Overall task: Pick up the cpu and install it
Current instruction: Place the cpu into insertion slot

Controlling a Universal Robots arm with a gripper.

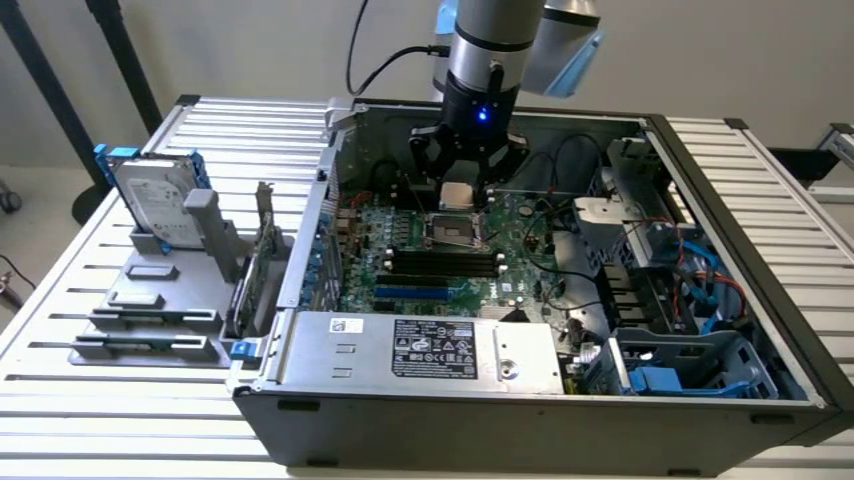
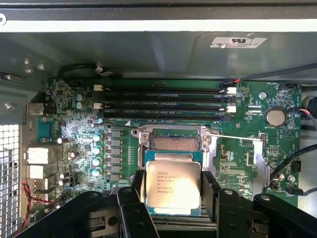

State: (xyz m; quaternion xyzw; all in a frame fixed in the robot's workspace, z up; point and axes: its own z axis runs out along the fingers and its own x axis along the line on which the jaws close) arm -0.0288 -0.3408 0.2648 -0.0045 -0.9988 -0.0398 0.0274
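On your slatted table [image 1: 120,420] the open case [image 1: 534,420] lies flat. Your claw [image 1: 458,185], jaws spread chip-wide, grips the cpu [image 2: 173,184] by its edges, level near the socket [image 2: 174,143], likely for square seating.

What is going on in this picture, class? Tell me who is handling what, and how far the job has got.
A robot arm is working inside an open computer case. Its end effector grips the cpu, a flat silver chip, by its edges. The chip hangs over the green motherboard, close to the uncovered socket, and is not yet seated in it.
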